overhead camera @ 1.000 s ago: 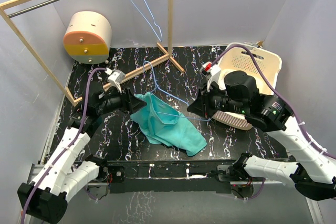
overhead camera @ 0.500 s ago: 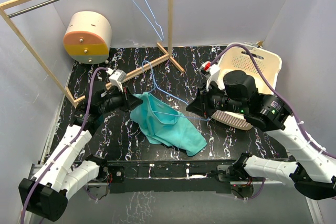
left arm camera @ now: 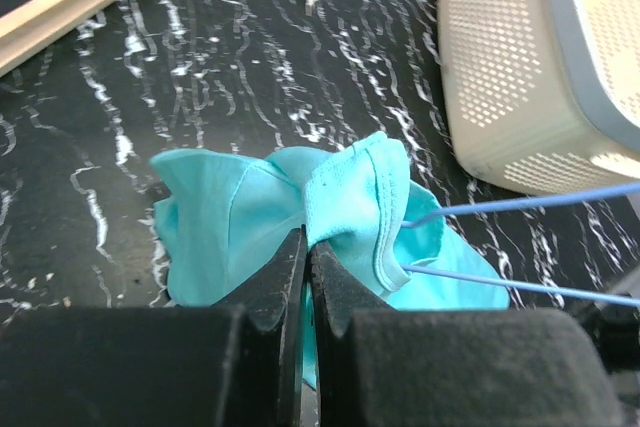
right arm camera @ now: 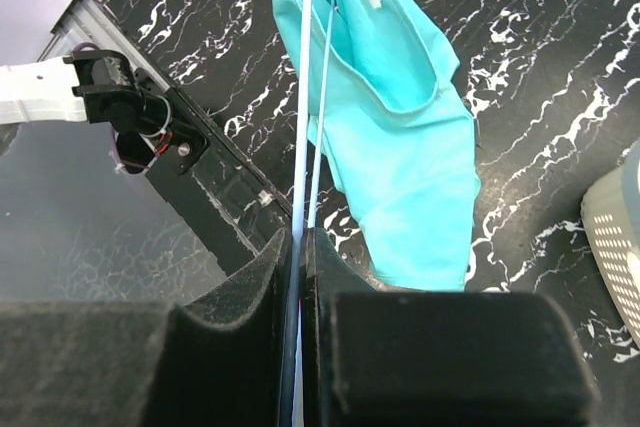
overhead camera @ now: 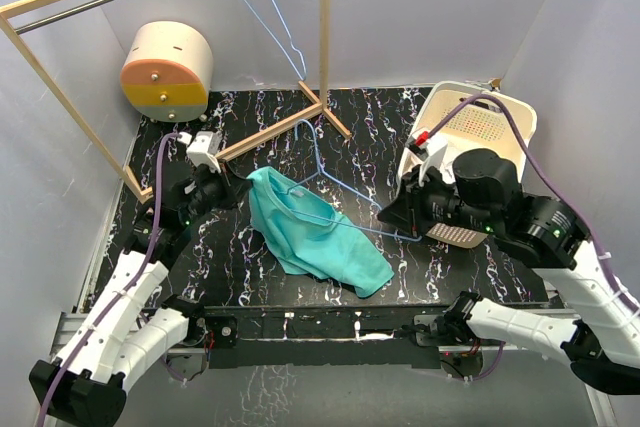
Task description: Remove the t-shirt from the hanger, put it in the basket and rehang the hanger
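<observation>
T-shirt, teal, lies crumpled mid-tabletop, w/ one end of the blue wire hanger inside the fabric at the shirt's far-left end. The hanger's hook points toward the back, near the wooden rack's base, and the rest of the wire runs out to the right, partly over the cloth. The left jaws are pressed together, pinching a fold of shirt at its far-left corner; in the left wrist view the seamed edge bunches up right at the tips, and two strands of hanger wire come out of the fabric just beside them, heading right. The right jaws are shut on the hanger's right end, off the shirt; the right wrist view shows the wire clamped between the pads, w/ a second strand alongside, both running straight up-frame into the shirt. Near the wires is a small white tag w/ blue marks. A cream perforated basket sits at the back right, behind the right arm, well apart from the shirt. A 2nd blue hanger hangs on the rack's rail, and a cream-and-orange drum lies in the back left corner.
</observation>
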Available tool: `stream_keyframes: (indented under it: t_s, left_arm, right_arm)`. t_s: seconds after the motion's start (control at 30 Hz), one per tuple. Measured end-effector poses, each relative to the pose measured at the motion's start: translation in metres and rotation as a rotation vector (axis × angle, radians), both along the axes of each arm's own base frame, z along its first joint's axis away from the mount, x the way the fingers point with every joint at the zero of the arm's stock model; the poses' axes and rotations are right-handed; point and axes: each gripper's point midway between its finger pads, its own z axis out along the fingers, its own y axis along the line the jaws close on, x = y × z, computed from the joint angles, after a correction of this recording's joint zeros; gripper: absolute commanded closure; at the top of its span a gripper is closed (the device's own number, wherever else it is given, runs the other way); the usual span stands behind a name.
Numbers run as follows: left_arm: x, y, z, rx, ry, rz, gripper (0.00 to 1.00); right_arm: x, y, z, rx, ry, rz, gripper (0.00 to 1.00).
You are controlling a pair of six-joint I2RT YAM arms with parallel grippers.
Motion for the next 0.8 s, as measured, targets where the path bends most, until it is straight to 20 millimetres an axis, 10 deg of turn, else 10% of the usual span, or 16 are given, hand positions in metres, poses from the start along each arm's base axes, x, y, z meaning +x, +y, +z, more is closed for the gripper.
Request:
stream_keyframes:
  t_s: [0.2, 0.33, 0.53, 0.8]
  left_arm:
    - [0.012, 0.021, -0.016, 0.048, 0.049, 0.145, 0.99]
    - [0.014, 0.022, -0.033, 0.079, 0.103, 0.150, 0.69]
    - [0.006, 0.019, -0.045, 0.093, 0.146, 0.118, 0.55]
    - [-0.012, 0.031, -0.025, 0.091, 0.043, 0.126, 0.53]
  right_arm:
    - [-0.005, -0.017, 0.009, -0.015, -0.015, -0.040, 0.92]
    - [-0.004, -0.023, 0.031, 0.018, -0.068, -0.060, 0.92]
    - [0.005, -0.016, 0.067, 0.083, -0.165, -0.053, 0.92]
    - [0.073, 0.038, 0.102, 0.120, -0.344, -0.085, 0.92]
